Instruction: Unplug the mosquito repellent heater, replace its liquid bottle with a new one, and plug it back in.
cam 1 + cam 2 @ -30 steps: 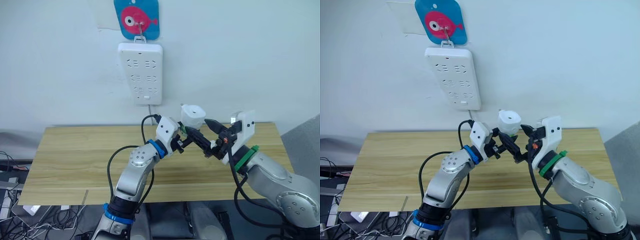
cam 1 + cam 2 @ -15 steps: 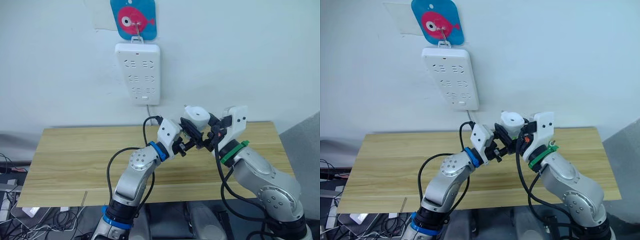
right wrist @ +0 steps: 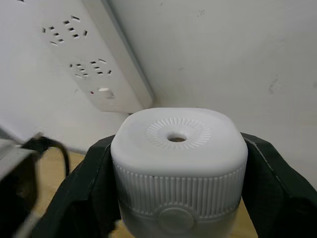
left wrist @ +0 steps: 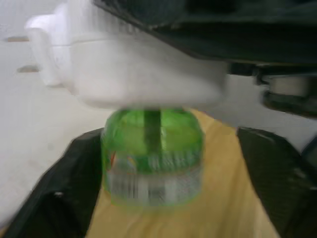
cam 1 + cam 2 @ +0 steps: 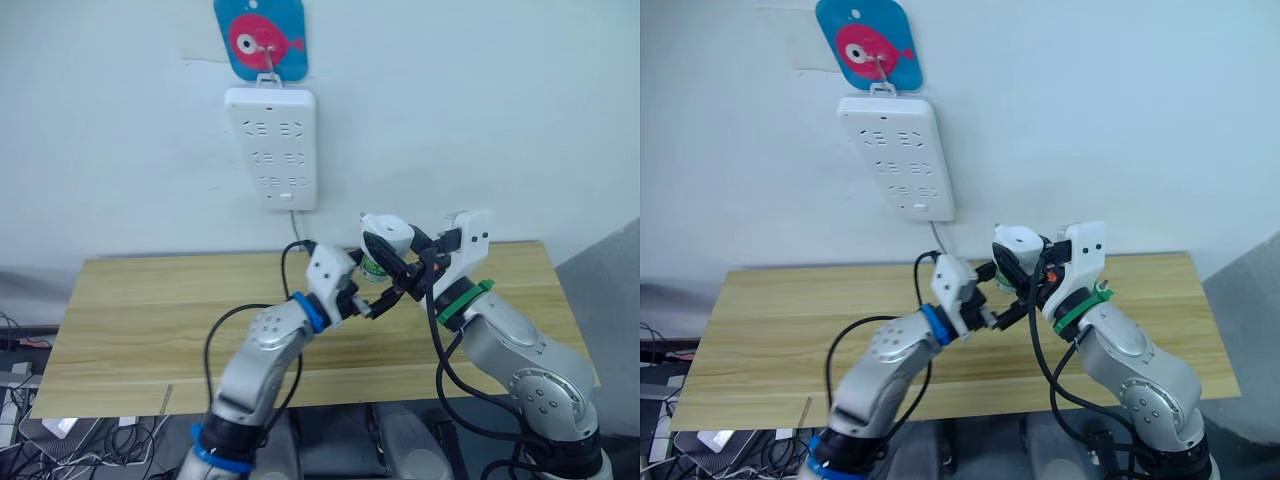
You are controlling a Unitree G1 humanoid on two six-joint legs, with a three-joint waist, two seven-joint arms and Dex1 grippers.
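The white mosquito repellent heater [image 3: 178, 158] is held up above the table with my right gripper [image 3: 178, 148] shut on it, one finger on each side. Its liquid bottle [image 4: 153, 158], green and translucent with a dark wick, hangs from the heater's underside [image 4: 148, 74]. My left gripper [image 4: 166, 141] is open around the bottle: one finger [image 4: 69, 193] lies close against it, the other [image 4: 272, 173] stands clear with a gap. In the head views heater [image 5: 385, 234] and bottle [image 5: 373, 267] sit between both grippers over the table's back middle.
A white power strip [image 5: 270, 148] hangs on the wall under a blue fish hook plate [image 5: 262, 38], up and to the left of the heater. The wooden table [image 5: 150, 310] lies below.
My right gripper came in from the right and shut on the heater. My left gripper has let go, its fingers now spread around the bottle. The camera shifted a little.
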